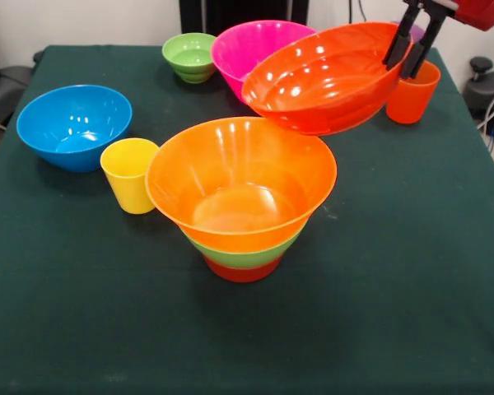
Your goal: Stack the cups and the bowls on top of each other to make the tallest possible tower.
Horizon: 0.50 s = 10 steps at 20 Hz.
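My gripper [399,69] is at the top right, shut on the rim of the shallow orange bowl [321,78]. It holds that bowl tilted in the air, above and to the right of the tower. The tower stands mid-table: a large yellow-orange bowl [239,185] on a medium green bowl [245,255] on a small red-orange bowl [243,271]. The yellow cup [129,174] stands just left of the tower. The orange cup [413,95] stands behind the held bowl, under the gripper. A sliver of purple [413,33] shows behind the fingers.
The blue bowl [74,125] sits at the left. The small ribbed green bowl [189,56] and the large pink bowl [255,45] sit at the back, the pink one partly hidden by the held bowl. The green tablecloth [379,313] covers the table.
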Motion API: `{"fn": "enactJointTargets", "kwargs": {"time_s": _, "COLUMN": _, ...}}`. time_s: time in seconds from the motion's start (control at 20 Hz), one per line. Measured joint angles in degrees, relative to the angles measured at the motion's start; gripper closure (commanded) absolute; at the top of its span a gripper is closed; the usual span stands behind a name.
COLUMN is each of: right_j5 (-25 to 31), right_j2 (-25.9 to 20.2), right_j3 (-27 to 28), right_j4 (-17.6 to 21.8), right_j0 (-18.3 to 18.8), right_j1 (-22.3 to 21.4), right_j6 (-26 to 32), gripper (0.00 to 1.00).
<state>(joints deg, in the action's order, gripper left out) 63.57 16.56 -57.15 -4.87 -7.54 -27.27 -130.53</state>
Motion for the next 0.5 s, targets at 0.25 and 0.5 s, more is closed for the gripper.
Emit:
{"fn": "enactJointTargets", "kwargs": {"time_s": 0.25, "right_j5": 0.0, "right_j2": -0.02, "right_j3": -1.33, "right_j4": -2.39, "right_j0": -1.41, "right_j1": 0.28, "right_j6": 0.0, "gripper": 1.0}}
{"fn": "enactJointTargets", "kwargs": {"time_s": 0.5, "right_j5": -0.01, "right_j2": 0.04, "right_j3": -1.63, "right_j4": -4.88, "right_j0": -3.78, "right_j1": 0.44, "right_j6": -0.19, "gripper": 1.0}}
